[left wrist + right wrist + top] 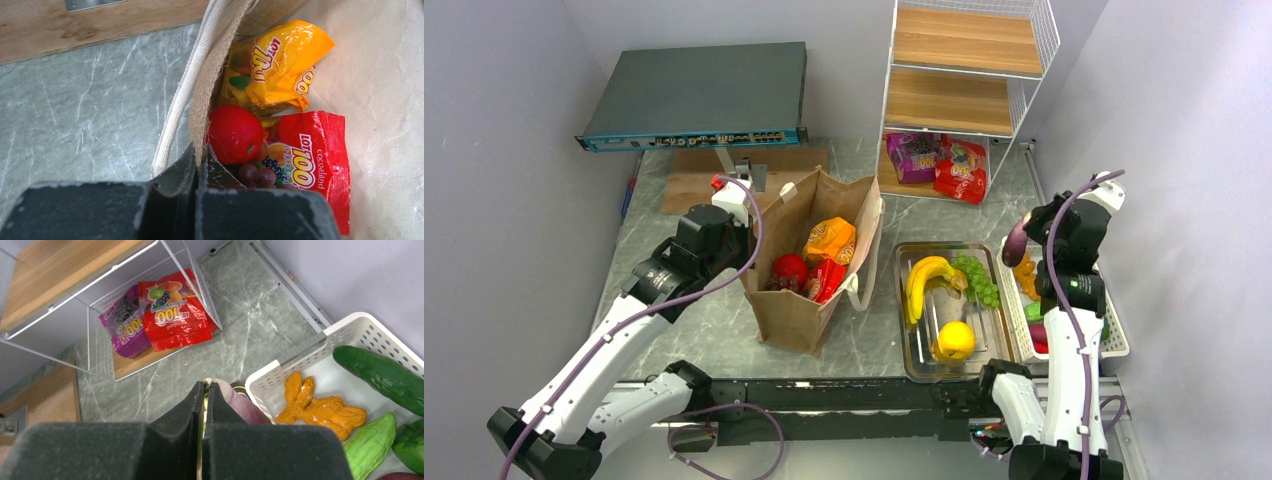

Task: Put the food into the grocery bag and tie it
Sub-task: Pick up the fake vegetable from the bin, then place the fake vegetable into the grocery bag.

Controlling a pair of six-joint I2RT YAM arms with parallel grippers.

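The brown grocery bag (794, 310) stands open at mid-table. Inside it lie an orange snack packet (829, 238), a red apple (789, 270), a red packet (826, 280) and dark grapes (257, 174). My left gripper (746, 225) is shut on the bag's left rim (210, 90), next to a cream rope handle (185, 85). My right gripper (1026, 232) is shut on the tip of a purple vegetable (1015, 241), held above the table between the metal tray and the white basket. The vegetable also shows in the right wrist view (240, 402).
A metal tray (914, 365) holds a banana (921, 280), green grapes (977, 275) and a lemon (954, 340). A white basket (295, 357) holds a cucumber (385, 375) and an orange root (320, 410). A wire shelf (964, 90) holds purple and red packets (961, 168). A wooden board (694, 175) lies behind the bag.
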